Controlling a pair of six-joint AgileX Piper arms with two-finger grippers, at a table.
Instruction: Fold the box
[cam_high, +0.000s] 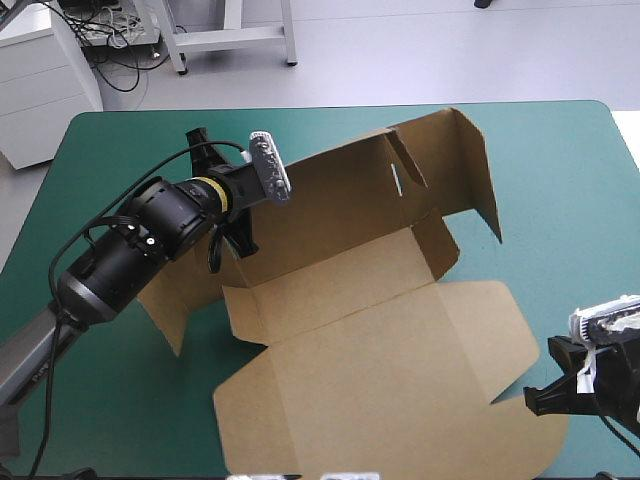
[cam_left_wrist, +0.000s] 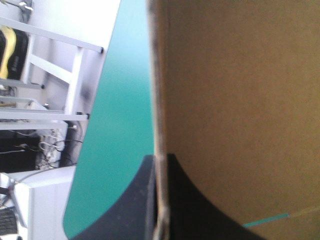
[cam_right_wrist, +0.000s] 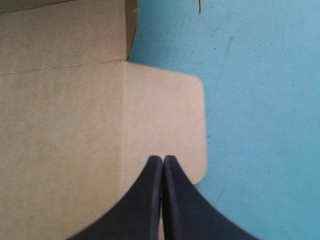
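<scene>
The brown box lies mid-table with its lid and front flaps flat. Its long back wall stands raised, and a side panel stands up at the far right. My left gripper is shut on the left end of that back wall. In the left wrist view the board's edge runs between the black fingers. My right gripper hovers at the box's near right, shut with nothing in it. Its tip is over a rounded flat flap.
The teal-green cover shows to the right of the box and beyond it. The table's near right edge lies close to the right arm. A white cabinet stands beyond the far left corner.
</scene>
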